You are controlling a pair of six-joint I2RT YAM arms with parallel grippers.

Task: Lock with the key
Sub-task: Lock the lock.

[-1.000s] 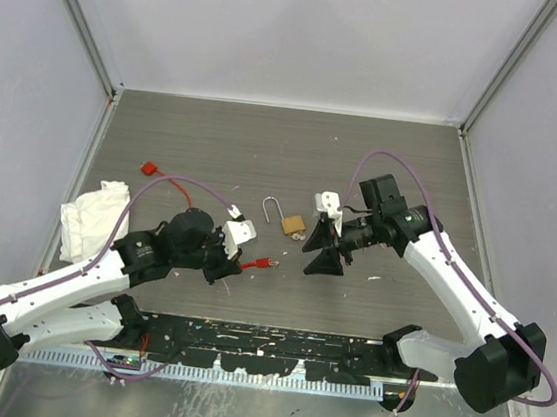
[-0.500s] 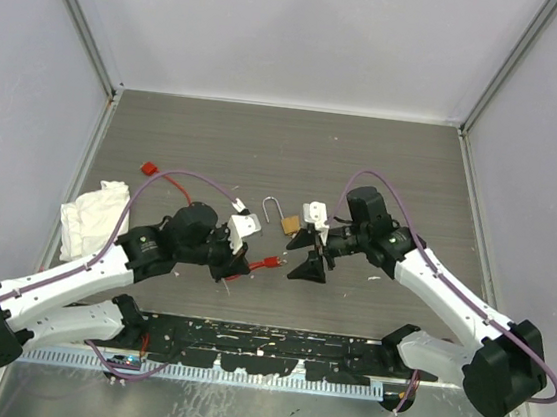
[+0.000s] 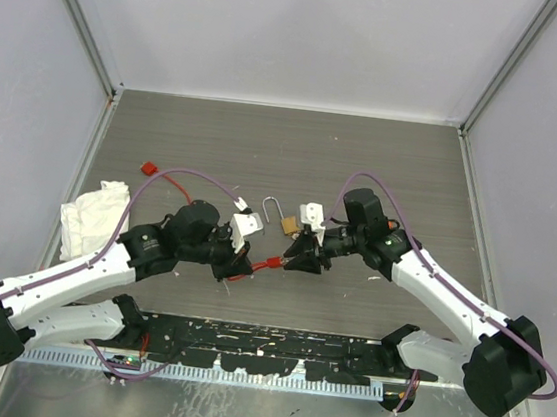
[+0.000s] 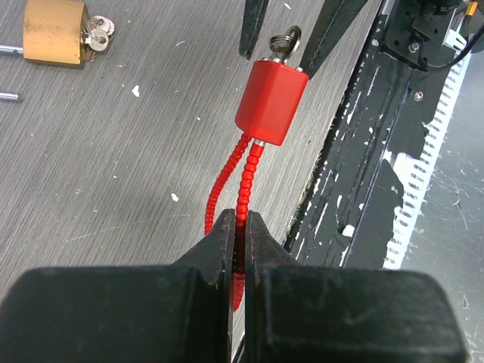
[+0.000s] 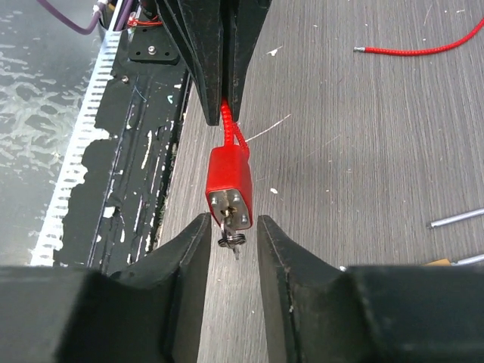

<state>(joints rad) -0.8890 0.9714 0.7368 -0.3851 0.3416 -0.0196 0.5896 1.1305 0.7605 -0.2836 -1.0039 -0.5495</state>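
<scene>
The right hand [image 3: 299, 259] reaches in from the right in the overhead view, its tips meeting the end of the red lock body [image 3: 273, 262] near the middle of the bench [image 3: 215, 151]. The left hand [image 3: 235, 267] comes from the opposite side, clamped on the red cable [image 3: 247, 273] that runs out of the lock. A brass padlock [image 3: 292, 226] with its shackle open lies just behind them. The key is too small to make out here.

From the left wrist, the left hand is shut tight on the cable. The lock body is held out ahead of it, its long axis pointing straight away toward the other arm. The key [image 4: 286, 41] sticks out of the far end face, in line with that axis, between the two dark fingers [image 4: 253, 30] of the right hand.

From the right wrist, the right hand stands narrowly parted, one finger on each side of the key, with a slim gap showing on both sides. It grips nothing yet. The key lies directly between its tips, so the right hand is the nearer one, and it looks placed to pinch the key and turn it about the lock's axis.
</scene>
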